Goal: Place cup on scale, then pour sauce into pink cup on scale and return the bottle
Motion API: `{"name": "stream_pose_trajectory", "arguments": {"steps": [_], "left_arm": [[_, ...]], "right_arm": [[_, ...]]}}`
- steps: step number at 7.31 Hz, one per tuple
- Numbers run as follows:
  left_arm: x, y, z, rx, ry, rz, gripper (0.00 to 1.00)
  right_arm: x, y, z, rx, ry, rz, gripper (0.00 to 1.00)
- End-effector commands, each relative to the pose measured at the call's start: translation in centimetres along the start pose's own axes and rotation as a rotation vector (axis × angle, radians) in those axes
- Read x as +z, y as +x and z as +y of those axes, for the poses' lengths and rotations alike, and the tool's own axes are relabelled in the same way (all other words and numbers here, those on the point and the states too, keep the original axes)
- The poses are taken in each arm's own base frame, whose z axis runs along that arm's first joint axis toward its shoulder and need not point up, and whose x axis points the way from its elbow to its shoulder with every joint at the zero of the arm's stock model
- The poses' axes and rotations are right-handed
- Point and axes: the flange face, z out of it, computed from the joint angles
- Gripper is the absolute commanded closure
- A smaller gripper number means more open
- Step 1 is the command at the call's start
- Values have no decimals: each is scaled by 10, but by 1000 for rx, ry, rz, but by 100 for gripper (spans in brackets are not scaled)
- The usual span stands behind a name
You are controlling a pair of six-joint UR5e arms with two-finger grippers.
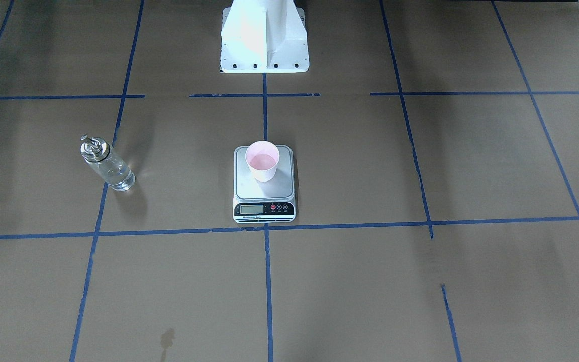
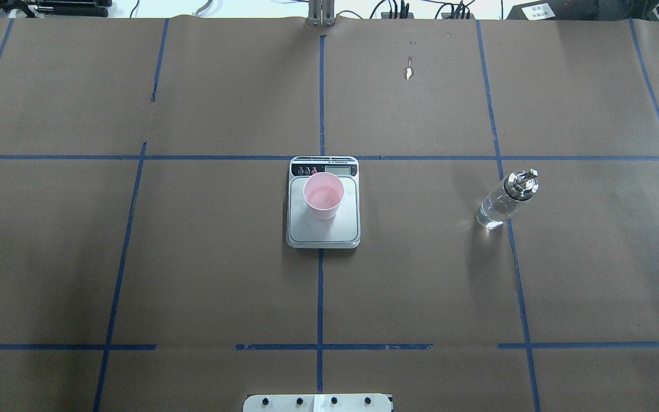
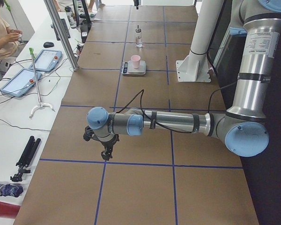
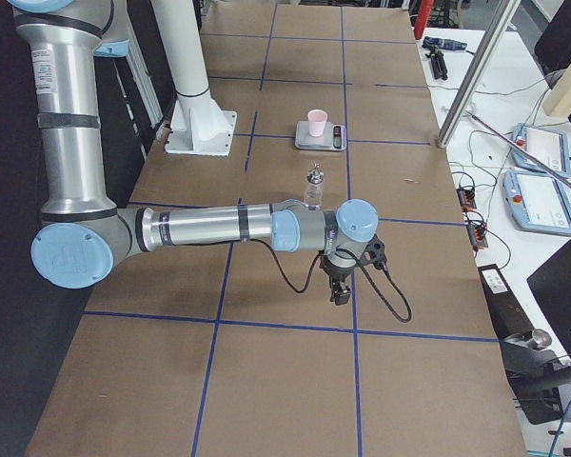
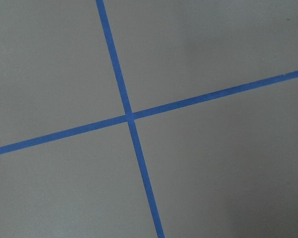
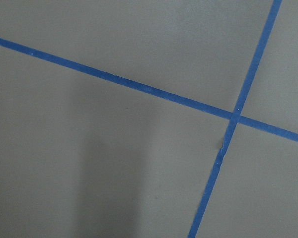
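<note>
The pink cup (image 1: 262, 161) (image 2: 323, 195) stands upright on the far half of the silver-grey scale (image 1: 264, 193) (image 2: 324, 233) at the table's centre. The clear glass bottle (image 1: 106, 163) (image 2: 504, 201) with its silver cap stands upright on the paper on the robot's right, apart from the scale, with clear sauce low inside. Both grippers are far from these things. The left gripper (image 3: 105, 152) hangs over the table's left end and the right gripper (image 4: 341, 293) over its right end; I cannot tell whether either is open or shut. Both wrist views show only brown paper and blue tape.
The robot's white base (image 1: 264, 40) (image 2: 318, 402) stands behind the scale. Blue tape lines grid the brown paper. A side bench holds tablets (image 3: 44, 60) and cables, with a person (image 3: 2, 33) seated there. A metal post (image 4: 471, 81) rises at the table's edge.
</note>
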Motion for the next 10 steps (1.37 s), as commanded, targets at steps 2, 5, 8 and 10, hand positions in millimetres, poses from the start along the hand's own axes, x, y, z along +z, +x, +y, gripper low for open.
{"name": "stream_pose_trajectory", "arguments": {"steps": [2, 5, 8, 10], "left_arm": [[6, -7, 2, -7, 0, -8, 0], [7, -16, 0, -98, 45, -85, 0], [-1, -11, -8, -90, 61, -97, 0], [-6, -9, -10, -85, 70, -99, 0]], "right_arm": [[2, 5, 1, 1, -12, 36, 0], [7, 9, 3, 7, -21, 34, 0], [4, 7, -2, 4, -16, 35, 0], [4, 7, -2, 3, -14, 35, 0]]}}
